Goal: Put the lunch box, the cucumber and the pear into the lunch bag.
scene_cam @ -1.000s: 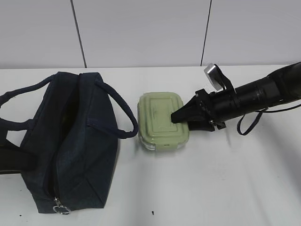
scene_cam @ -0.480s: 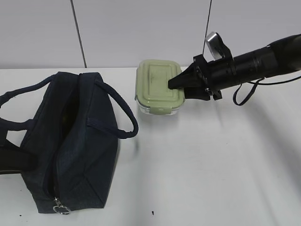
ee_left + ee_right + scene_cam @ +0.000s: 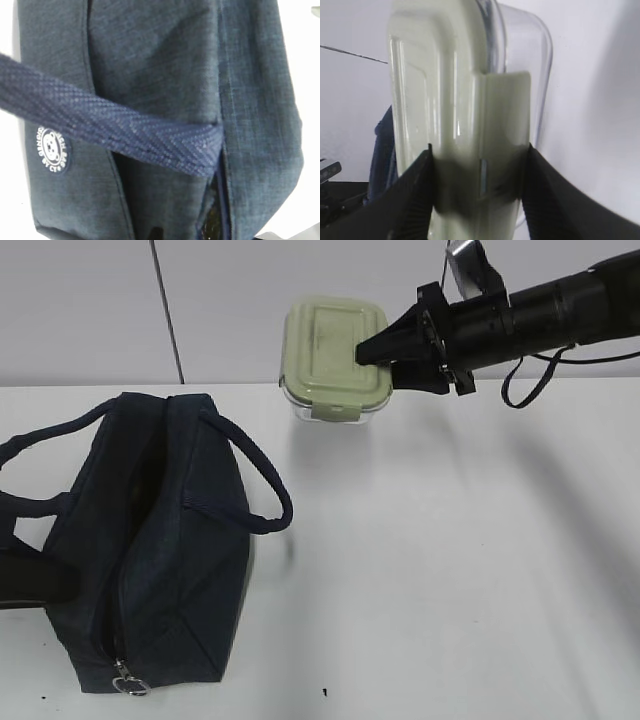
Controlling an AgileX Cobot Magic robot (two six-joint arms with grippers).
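Box up in the right gripper, bag open below

Box (image 3: 333,355) hangs clear of the surface (image 3: 450,570), and your right gripper (image 3: 378,352) has it: one finger lies on the embossed lid, the other sits under the clear base. In the right wrist view you see the black fingers (image 3: 410,200) clamped on either side of the box (image 3: 445,110), right at a pale clasp. The box is close to level in the exterior view, its front clasp facing the camera, up against the wall panels and to the right of the bag.

Bag (image 3: 150,540) rests on the surface at the left, its mouth gaping, one handle (image 3: 255,475) arching toward the middle and the ring pull (image 3: 127,681) at the near end. Your left gripper shows at the left edge of the exterior view; its jaws are closed. Its wrist camera is filled by the bag (image 3: 165,75), with a handle strap (image 3: 125,135) across it and a round white label (image 3: 53,150).
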